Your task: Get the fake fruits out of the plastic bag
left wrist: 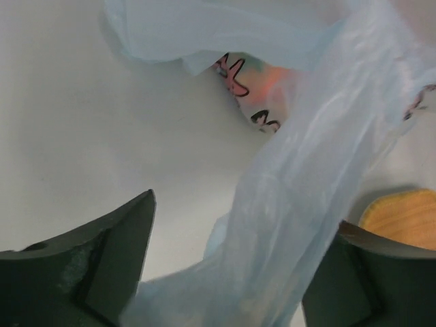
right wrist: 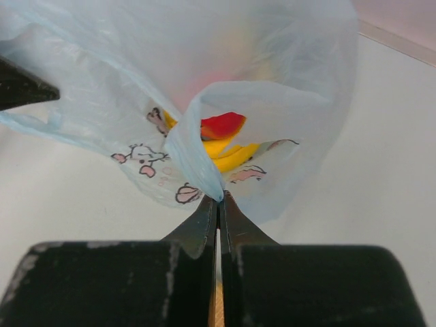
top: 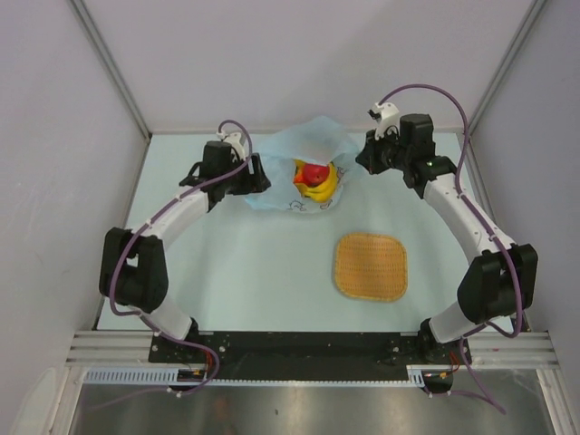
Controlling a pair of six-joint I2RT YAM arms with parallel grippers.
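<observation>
The light-blue plastic bag (top: 294, 149) lies at the back middle of the table, its mouth gaping upward. Inside it show the fake fruits (top: 314, 178), a red one (right wrist: 221, 126) above a yellow banana (right wrist: 235, 157). My right gripper (right wrist: 219, 199) is shut on a pinched fold of the plastic bag (right wrist: 102, 102) at its right edge. At the bag's left side my left gripper (left wrist: 245, 211) stands wide open, and a loose sheet of the plastic bag (left wrist: 306, 170) hangs between its fingers (left wrist: 102, 266) without being clamped.
A woven orange-yellow square mat (top: 370, 265) lies on the table right of centre, nearer than the bag; its edge shows as the mat (left wrist: 402, 218) in the left wrist view. Walls close the table on the left, right and back.
</observation>
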